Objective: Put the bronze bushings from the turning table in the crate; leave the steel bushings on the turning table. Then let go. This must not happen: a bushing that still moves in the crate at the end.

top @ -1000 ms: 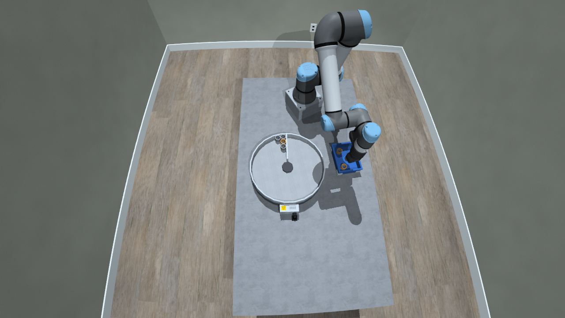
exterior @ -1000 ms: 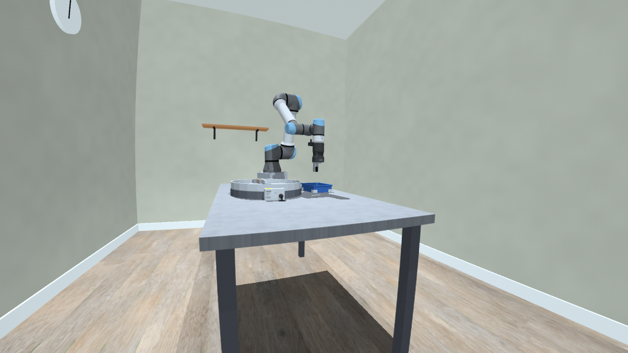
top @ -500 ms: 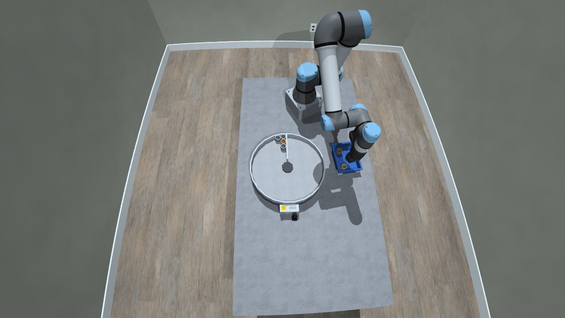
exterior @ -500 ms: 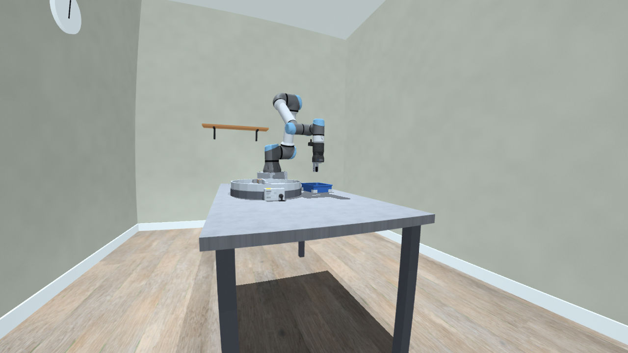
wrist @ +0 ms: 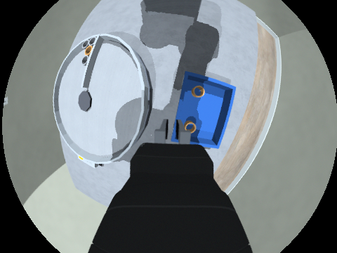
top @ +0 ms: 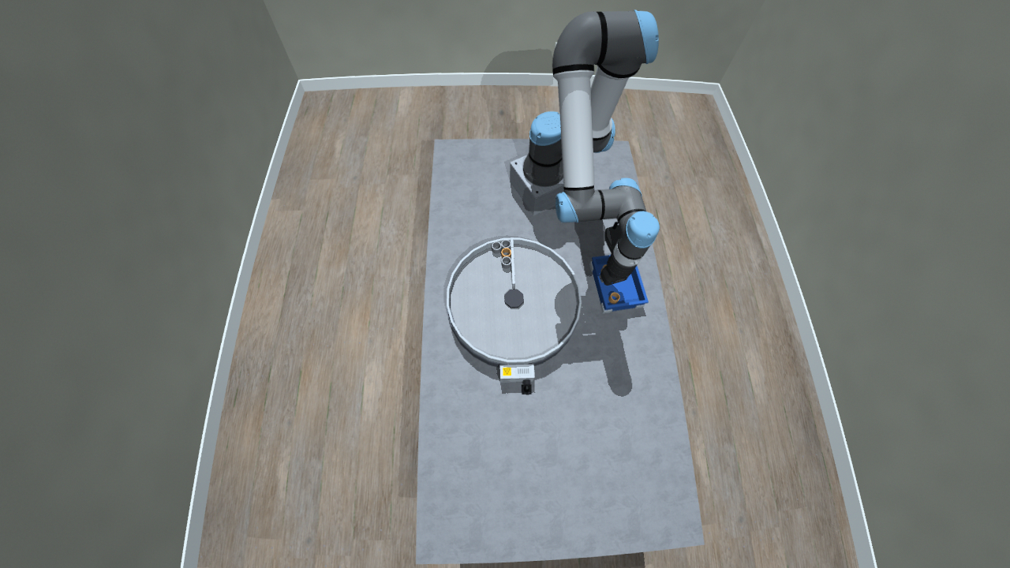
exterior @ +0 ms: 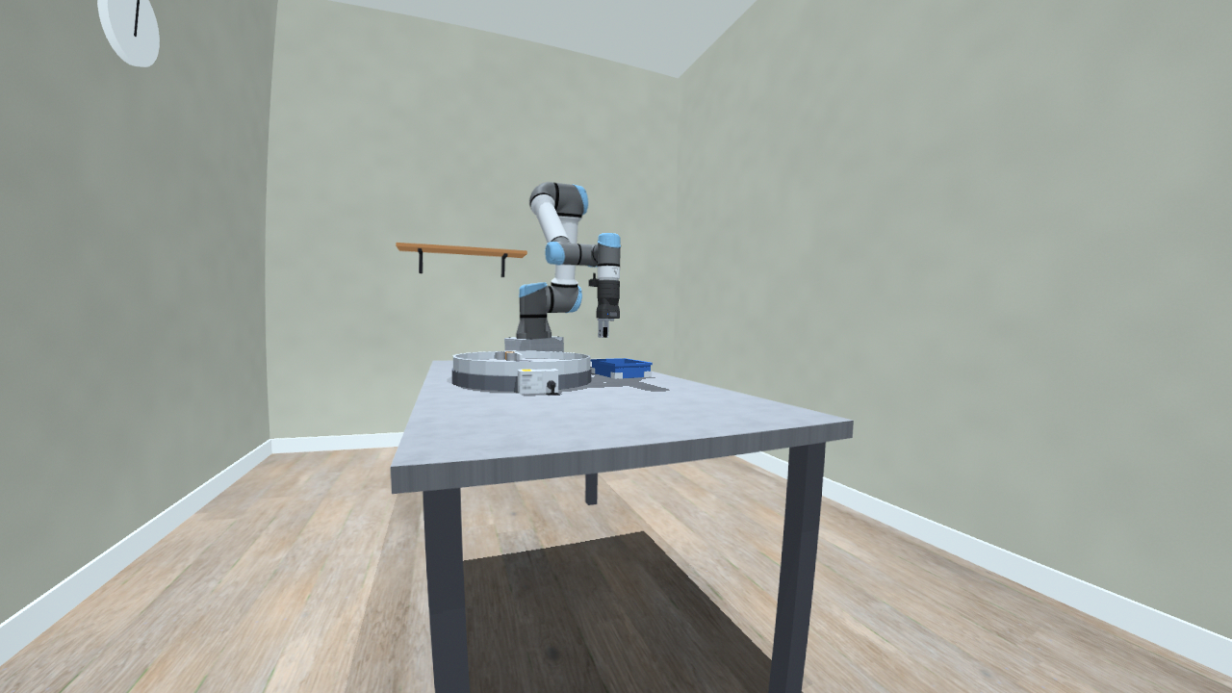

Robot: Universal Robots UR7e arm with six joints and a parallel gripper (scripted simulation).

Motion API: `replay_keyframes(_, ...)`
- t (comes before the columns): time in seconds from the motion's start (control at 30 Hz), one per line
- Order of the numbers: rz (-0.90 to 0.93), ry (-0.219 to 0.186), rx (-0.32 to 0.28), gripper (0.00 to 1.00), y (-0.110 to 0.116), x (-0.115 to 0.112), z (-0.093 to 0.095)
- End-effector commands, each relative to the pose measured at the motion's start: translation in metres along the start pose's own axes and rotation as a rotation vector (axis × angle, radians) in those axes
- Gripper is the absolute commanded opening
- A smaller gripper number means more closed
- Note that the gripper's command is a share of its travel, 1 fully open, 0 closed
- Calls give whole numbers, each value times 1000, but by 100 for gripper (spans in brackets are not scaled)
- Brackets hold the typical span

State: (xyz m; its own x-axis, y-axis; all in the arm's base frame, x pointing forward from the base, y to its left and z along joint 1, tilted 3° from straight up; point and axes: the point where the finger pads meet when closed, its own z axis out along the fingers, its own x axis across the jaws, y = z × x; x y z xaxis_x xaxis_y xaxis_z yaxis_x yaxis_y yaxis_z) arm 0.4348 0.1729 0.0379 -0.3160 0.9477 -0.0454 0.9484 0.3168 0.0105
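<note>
The gripper [exterior: 603, 329] [wrist: 172, 125], partly open and empty, hovers by the crate [top: 641, 290] [exterior: 632, 372] [wrist: 227, 116] holding two bronze bushings; a third [top: 505, 256] [wrist: 86, 52], near 12 o'clock on the turning table [top: 536, 324] [exterior: 482, 366] [wrist: 109, 77], seemingly calls for the next pick.

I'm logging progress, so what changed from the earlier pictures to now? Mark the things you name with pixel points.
The end effector [top: 608, 279] [exterior: 603, 330] [wrist: 172, 125] moved left in both outside views, toward the turning table [top: 451, 300] [exterior: 482, 365] [wrist: 140, 86]. I see nothing gripped or released. The crate [top: 630, 290] [exterior: 622, 371] [wrist: 212, 109], turning table and its four rings [top: 502, 252] [exterior: 508, 354] [wrist: 86, 52] stayed put.
</note>
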Motion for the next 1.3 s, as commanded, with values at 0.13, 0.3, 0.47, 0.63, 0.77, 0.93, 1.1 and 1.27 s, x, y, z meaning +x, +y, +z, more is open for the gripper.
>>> replay_keyframes(0.13, -8, 0, -2, 40, -13, -18, 0)
replay_keyframes(0.3, -19, 0, -2, 40, -34, -44, 0)
replay_keyframes(0.47, -19, 0, -2, 40, -34, -44, 0)
replay_keyframes(0.63, -19, 0, -2, 40, -34, -44, 0)
replay_keyframes(0.77, -34, 0, -2, 40, -61, -79, 1)
replay_keyframes(0.93, -37, 0, -2, 40, -67, -87, 2)
replay_keyframes(1.1, -37, 0, -2, 40, -67, -87, 2)
replay_keyframes(1.27, -44, 0, -1, 40, -81, -105, 2)
